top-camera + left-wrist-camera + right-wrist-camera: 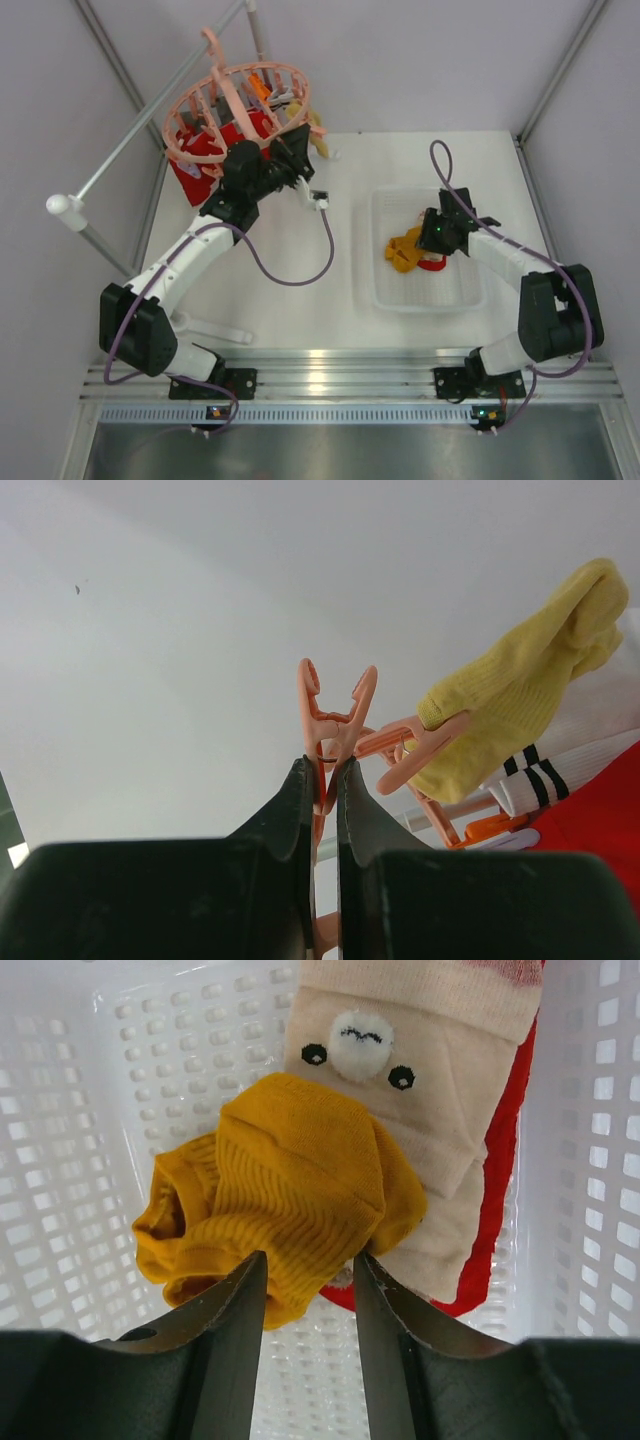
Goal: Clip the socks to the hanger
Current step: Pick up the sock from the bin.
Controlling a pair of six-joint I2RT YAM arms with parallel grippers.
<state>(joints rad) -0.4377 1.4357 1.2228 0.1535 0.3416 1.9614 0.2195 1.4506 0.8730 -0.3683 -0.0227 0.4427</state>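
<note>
Here, at the far left of the desk (300, 300), the pink hanger (235, 95) hangs up high so its pegs dangle free. A pale yellow sock (520, 700) is already pinned to it, and something red hangs there too. The left tool (322, 770) reaches up under the ring and is clamped tight on the tail of one clip peg (335, 715). That squeeze makes the top of the peg gape open, and I think it is held this way so a sock can slide in. Further right sits a white basket (385, 290) that keeps the loose socks in one spot. The right tool (308, 1270) dips into it, with its two fingers part way together. They are closing on the near edge of the mustard sock (290, 1190). This sock lies bunched on top of a red and cream sock (440, 1130), so it is the easy one to pick. It has not been lifted out yet.
</note>
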